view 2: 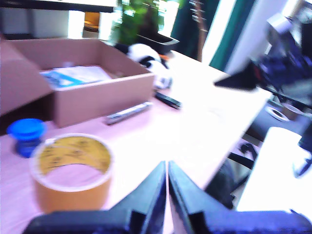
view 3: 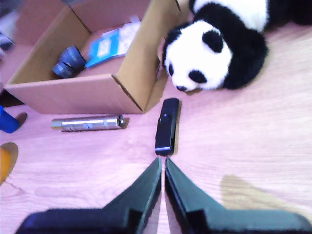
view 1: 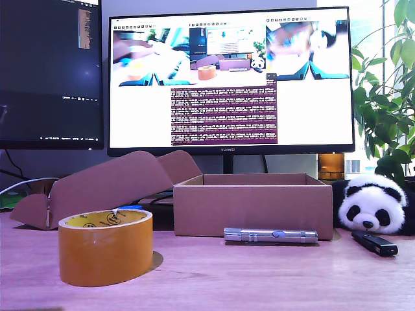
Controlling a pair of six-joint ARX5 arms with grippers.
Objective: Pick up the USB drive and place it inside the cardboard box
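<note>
My second gripper (view 3: 162, 163) is clenched on nothing, just short of the USB drive (view 3: 166, 126), which lies by the panda (view 3: 214, 46) right of the cardboard box (view 1: 253, 210) in the exterior view; my first gripper (view 2: 167, 168) is clenched too

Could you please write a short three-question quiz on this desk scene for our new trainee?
1. True or false: the USB drive already lies inside the cardboard box.
2. Which lies nearer my second gripper: A) the silver tube, B) the USB drive, C) the tape roll?
3. Fill in: the stuffed toy beside the box is a ____.

Key: 1 false, it lies on the table outside the box; 2 B; 3 panda.
</note>
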